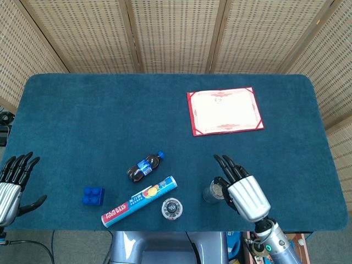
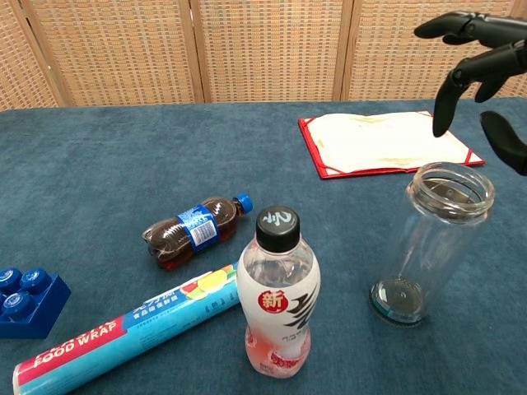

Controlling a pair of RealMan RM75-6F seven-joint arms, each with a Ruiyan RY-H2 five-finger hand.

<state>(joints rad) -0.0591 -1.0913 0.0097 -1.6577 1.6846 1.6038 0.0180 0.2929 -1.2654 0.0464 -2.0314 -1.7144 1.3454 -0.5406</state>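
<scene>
The right hand (image 1: 246,193), fingers spread and holding nothing, hovers just beside the clear, lidless glass jar (image 2: 431,244); I'd wrap low around its wall, keeping it upright.

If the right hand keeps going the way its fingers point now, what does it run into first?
Probably nothing close: the right hand, open above the glass jar, points up-table over bare cloth, roughly toward the red certificate folder. Depth is unclear; it may pass left of it.
</scene>
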